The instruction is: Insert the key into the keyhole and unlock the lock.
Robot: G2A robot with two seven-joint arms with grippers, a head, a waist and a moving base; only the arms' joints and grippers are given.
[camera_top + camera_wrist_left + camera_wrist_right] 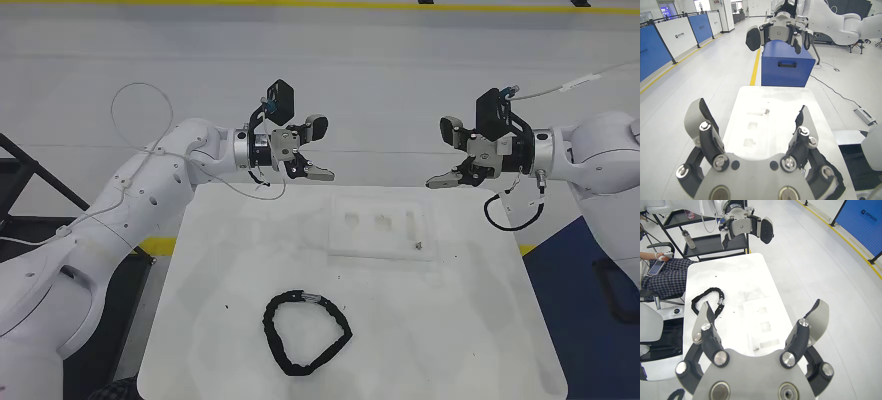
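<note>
White table (230, 260) bore the chain lock (305, 332) and what seemed the key (419, 241); left gripper (322, 150) and right gripper (443, 155) hung released, nothing started.

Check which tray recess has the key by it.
The long narrow recess at the end of the tray nearest the right gripper; the key lies beside it. The other two are squarer.

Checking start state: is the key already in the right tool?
No: the key lies on the tray, and the right tool is open and empty, apart from it.
</note>
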